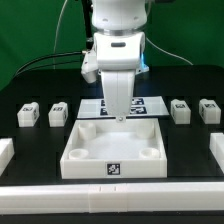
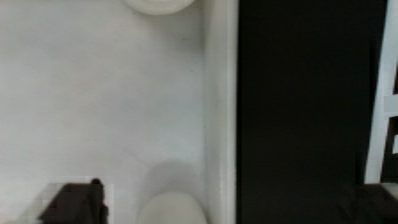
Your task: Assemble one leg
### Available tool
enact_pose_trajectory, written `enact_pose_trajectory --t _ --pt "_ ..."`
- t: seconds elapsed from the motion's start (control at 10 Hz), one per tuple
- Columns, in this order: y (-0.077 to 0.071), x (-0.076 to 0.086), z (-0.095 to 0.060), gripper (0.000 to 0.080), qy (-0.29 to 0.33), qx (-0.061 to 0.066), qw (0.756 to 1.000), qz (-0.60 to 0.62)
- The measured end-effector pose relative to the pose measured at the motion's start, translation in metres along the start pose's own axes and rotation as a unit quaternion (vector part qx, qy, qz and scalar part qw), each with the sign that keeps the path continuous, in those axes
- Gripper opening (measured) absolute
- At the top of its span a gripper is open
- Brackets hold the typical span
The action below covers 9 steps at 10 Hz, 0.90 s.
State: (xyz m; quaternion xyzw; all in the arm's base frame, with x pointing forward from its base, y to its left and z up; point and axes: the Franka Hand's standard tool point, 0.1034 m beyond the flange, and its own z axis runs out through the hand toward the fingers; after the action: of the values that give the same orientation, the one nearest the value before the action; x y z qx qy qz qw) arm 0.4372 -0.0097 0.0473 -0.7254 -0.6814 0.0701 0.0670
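Note:
Four legs, small white blocks with black-and-white tags, stand in a row on the black table: two at the exterior view's left (image 1: 28,113) (image 1: 58,113) and two at its right (image 1: 180,109) (image 1: 208,109). My gripper (image 1: 122,114) points straight down over the back edge of the large white square panel (image 1: 112,150), far from every leg. In the wrist view the gripper (image 2: 228,205) is open and empty. One dark fingertip (image 2: 71,203) is over the panel (image 2: 107,110) and the other is over the black table. No leg shows in the wrist view.
The marker board (image 1: 152,103) lies behind the panel, partly hidden by the arm. White rails border the table at the front (image 1: 110,195), the exterior view's left (image 1: 5,150) and its right (image 1: 218,150). The panel has round recesses (image 2: 157,5) at its corners.

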Motion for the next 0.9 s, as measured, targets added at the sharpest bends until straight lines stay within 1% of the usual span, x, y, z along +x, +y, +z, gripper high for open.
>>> enact_pose_trajectory --t 0.2,0.5,0.9 --pt "-0.007 0.002 0.014 0.0650 0.002 0.009 1.000 -0.001" --pt "-0.014 0.003 0.031 0.0650 0.003 0.025 1.000 -0.002" --pt "-0.015 0.005 0.033 0.0650 0.003 0.029 1.000 -0.003"
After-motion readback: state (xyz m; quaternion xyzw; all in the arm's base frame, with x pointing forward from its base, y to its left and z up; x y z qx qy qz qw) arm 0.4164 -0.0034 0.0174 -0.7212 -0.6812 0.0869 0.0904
